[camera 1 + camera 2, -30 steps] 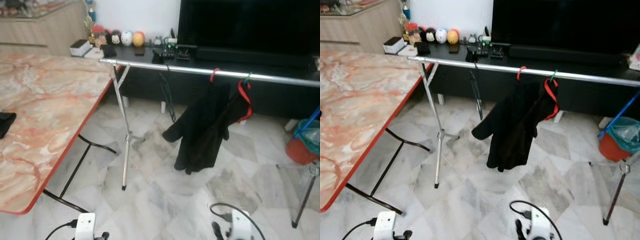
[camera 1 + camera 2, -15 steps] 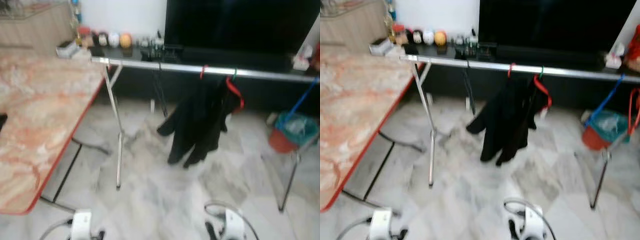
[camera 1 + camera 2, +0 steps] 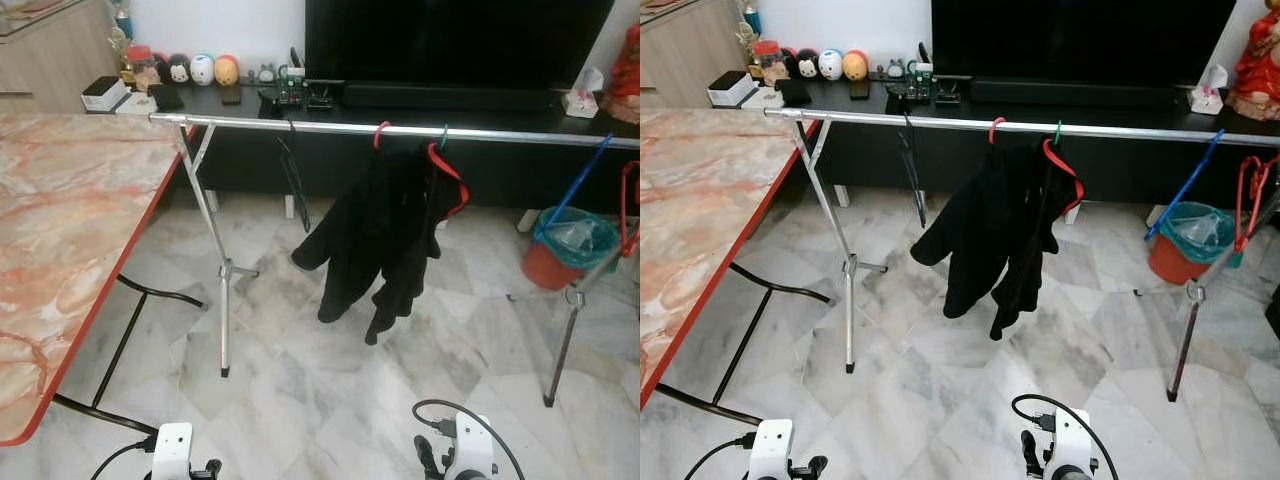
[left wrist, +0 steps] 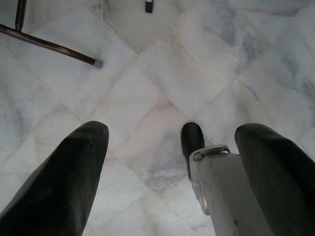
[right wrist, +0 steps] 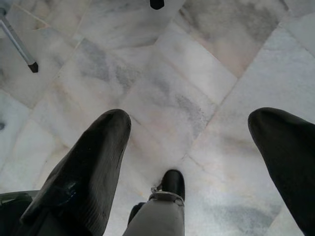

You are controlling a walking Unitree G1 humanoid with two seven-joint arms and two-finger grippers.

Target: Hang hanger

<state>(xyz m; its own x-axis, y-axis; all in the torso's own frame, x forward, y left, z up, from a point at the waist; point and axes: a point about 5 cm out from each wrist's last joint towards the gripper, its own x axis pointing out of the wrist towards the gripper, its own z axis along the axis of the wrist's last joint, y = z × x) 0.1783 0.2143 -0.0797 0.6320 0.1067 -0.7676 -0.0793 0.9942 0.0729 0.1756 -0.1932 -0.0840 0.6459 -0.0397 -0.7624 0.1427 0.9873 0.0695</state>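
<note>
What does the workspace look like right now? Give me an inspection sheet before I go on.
Surface: marble tile floor; marble-pattern table with red edge on the robot's left.
Job's things: black garment hangs from the metal rail by a red hanger and a green hook.
Clutter: red bucket with blue bag; round figurines and small items on the black TV console.
End effectors: left end effector and right end effector both open, empty, pointing at the floor.
Cables: black cable looped at the right wrist; another at the left wrist.
Surroundings: dark TV screen, white wall.
</note>
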